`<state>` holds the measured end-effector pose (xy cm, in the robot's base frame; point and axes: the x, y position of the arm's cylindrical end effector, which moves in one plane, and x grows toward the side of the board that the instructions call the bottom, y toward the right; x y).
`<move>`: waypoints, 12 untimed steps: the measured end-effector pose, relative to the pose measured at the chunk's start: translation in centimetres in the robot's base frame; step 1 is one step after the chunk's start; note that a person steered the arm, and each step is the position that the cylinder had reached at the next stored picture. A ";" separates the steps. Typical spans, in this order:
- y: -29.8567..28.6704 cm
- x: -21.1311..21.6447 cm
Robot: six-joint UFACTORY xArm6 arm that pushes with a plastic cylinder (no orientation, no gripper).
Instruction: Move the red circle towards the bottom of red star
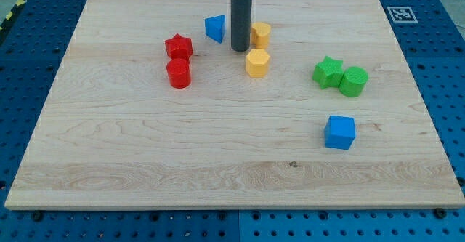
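Board pale wood, visible grain, smooth matt; red circle plastic-looking, slight sheen; rod dark, dull.

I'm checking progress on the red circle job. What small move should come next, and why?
Probably none toward the blocks: the red circle already sits touching the red star on its bottom side. My tip stands to the right, clear of both; I'd hold it there.

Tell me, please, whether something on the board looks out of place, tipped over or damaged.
Nothing stands out. All blocks sit flat on the wooden board, none tipped or broken. The red circle already lies just below the red star, touching or nearly so. My tip rests between the blue triangular block and two yellow blocks.
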<state>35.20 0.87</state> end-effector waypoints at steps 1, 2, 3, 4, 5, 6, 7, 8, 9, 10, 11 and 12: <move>0.3 2.3; 0.4 3.1; 0.2 4.4; 0.2 4.9; -1.7 4.9; -5.6 4.9; -7.9 4.9; -9.1 5.1; -7.9 7.2; -8.3 7.2; -12.0 4.5; -15.4 2.4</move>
<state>37.55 -14.52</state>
